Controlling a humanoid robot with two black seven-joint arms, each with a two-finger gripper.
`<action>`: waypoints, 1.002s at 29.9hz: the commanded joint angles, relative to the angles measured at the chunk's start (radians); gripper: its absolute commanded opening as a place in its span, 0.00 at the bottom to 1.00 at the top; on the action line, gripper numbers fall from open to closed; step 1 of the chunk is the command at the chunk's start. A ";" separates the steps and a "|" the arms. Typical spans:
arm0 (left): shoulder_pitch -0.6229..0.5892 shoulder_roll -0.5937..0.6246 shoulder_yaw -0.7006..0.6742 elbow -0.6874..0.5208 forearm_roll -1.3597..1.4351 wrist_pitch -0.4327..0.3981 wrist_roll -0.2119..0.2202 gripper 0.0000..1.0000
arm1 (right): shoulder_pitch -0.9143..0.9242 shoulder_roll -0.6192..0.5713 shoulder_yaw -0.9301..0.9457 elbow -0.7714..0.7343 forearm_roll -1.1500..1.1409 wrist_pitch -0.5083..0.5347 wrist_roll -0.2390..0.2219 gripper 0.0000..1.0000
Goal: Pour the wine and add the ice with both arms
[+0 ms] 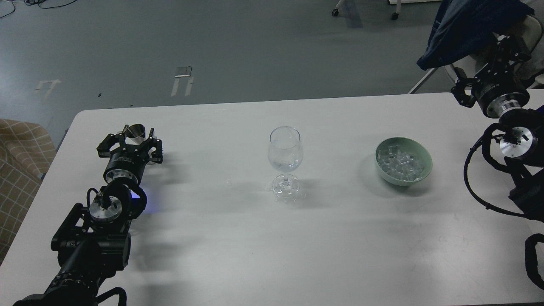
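There is one view only, taken from the robot's own head, set high above the near edge of the white table (pixel 238 238) and tilted forward and down. It stands far enough back to take in nearly the whole tabletop, from the near edge at the bottom to the far edge, with grey floor (pixel 212 46) filling the upper part beyond it. The left arm (pixel 91 238) enters from the bottom left corner and the right arm (pixel 516 170) from the right edge, so the camera sits between them. The wine glass (pixel 285 153) stands close to the middle of the frame.
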 commanded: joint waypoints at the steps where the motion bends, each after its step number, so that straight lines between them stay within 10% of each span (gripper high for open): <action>1: -0.001 -0.001 0.002 -0.003 0.000 0.000 -0.001 0.74 | 0.000 0.001 0.000 0.001 0.001 0.000 0.001 1.00; 26: -0.032 0.197 0.195 -0.474 0.022 0.185 0.005 0.97 | -0.002 -0.051 0.002 0.096 0.004 0.008 0.004 1.00; 30: -0.095 0.215 0.195 -0.482 0.017 0.096 0.136 0.96 | -0.008 -0.069 -0.002 0.153 -0.001 0.009 0.004 1.00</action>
